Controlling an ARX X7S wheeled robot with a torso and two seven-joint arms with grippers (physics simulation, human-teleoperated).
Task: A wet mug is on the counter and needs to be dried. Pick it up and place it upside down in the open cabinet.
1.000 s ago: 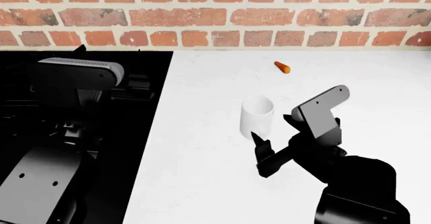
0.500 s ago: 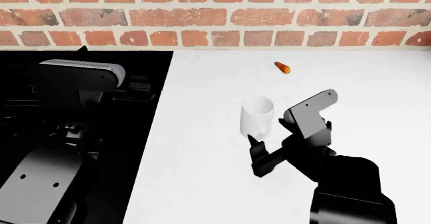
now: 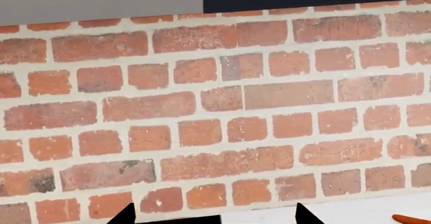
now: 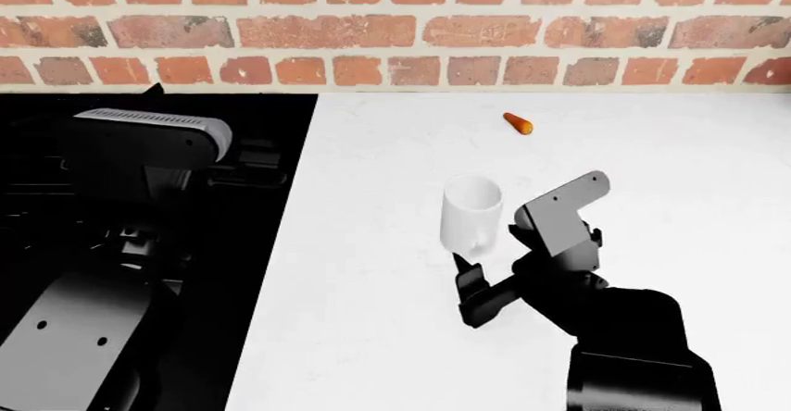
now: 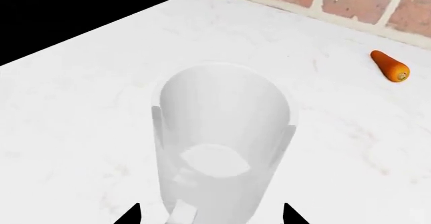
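The white mug [image 4: 472, 213] stands upright on the white counter [image 4: 370, 328], open end up. In the right wrist view the mug [image 5: 222, 133] fills the middle, with the two black fingertips [image 5: 132, 215] spread either side of its near wall. My right gripper [image 4: 490, 255] is open, right against the mug's near side and not closed on it. My left gripper [image 3: 215, 217] is open and empty, facing the brick wall. Its arm [image 4: 136, 143] hangs over the black stovetop at the left. Part of a dark cabinet shows above the brick wall in the left wrist view.
A small orange carrot-like piece [image 4: 518, 123] lies on the counter behind the mug, near the wall; it also shows in the right wrist view [image 5: 390, 65]. The black stovetop [image 4: 247, 263] borders the counter on the left. A brick wall [image 4: 395, 22] closes the back.
My right gripper has moved left and closer to the mug, so its fingers now flank it. The mug and the left arm have not moved.
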